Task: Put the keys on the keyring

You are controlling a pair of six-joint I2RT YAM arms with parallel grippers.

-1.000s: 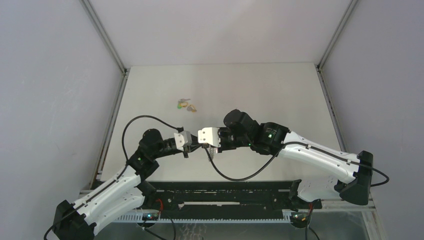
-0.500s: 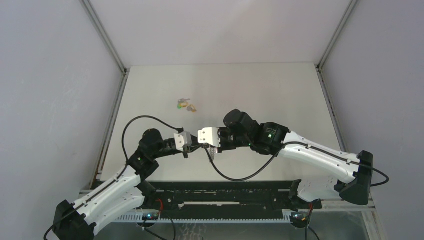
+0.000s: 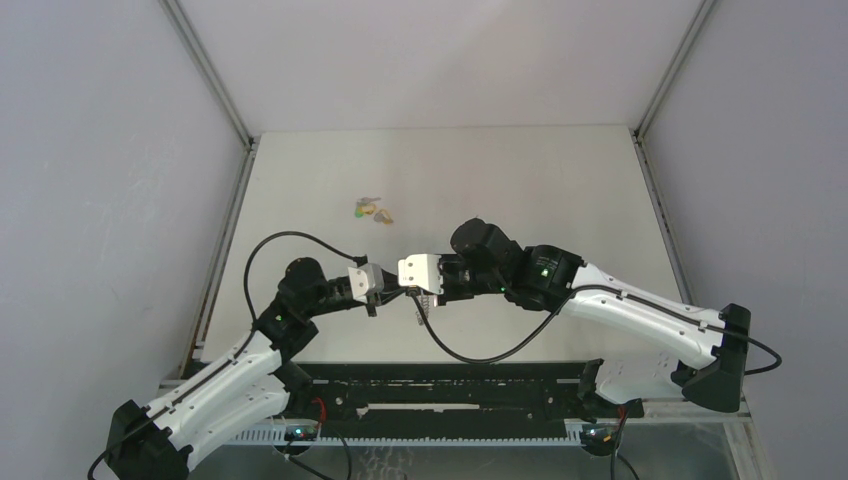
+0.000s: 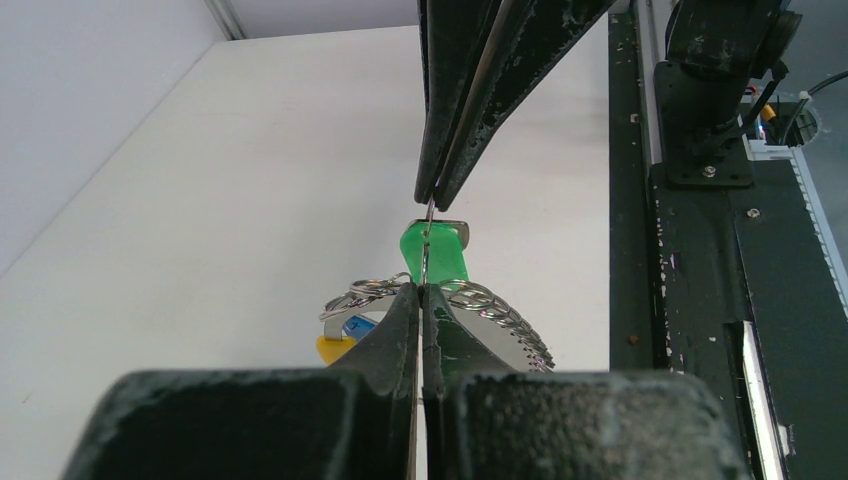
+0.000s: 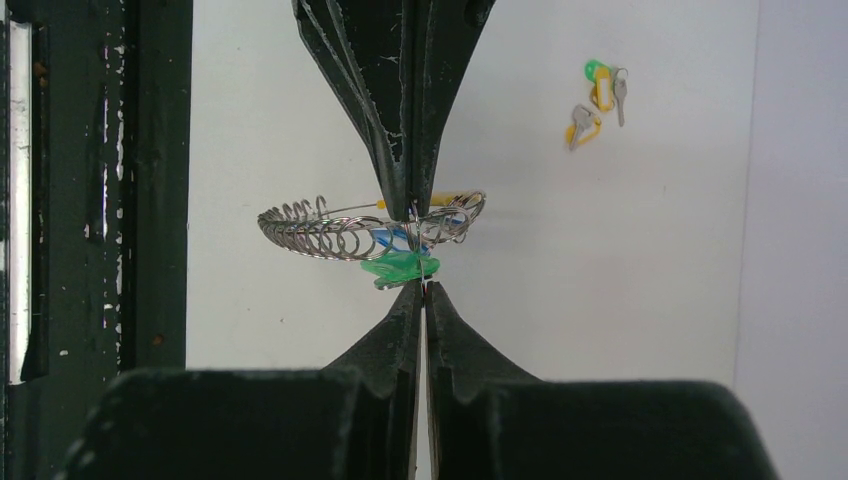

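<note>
left gripper (image 4: 421, 292): pinches keyring (image 5: 320, 236), stays put | right gripper (image 5: 421, 288): pinches it too, barely moves | green key (image 4: 433, 250): hangs at ring

Your left gripper (image 3: 393, 291) and right gripper (image 3: 408, 291) meet tip to tip over the near middle of the table (image 3: 520, 170), both pinched tight on the keyring (image 5: 310, 232); you cannot pass between them; the ring sticks out to the near side, with a green key (image 5: 400, 267) under it, so that side is tight too; just past it the right cable (image 3: 480, 355) sags toward the black rail (image 3: 450, 385); the left cable (image 3: 290, 236) loops up on the left; some loose keys (image 3: 372, 210) lie far and left, well apart; the far and right table is open up to the walls (image 3: 760, 150).
</note>
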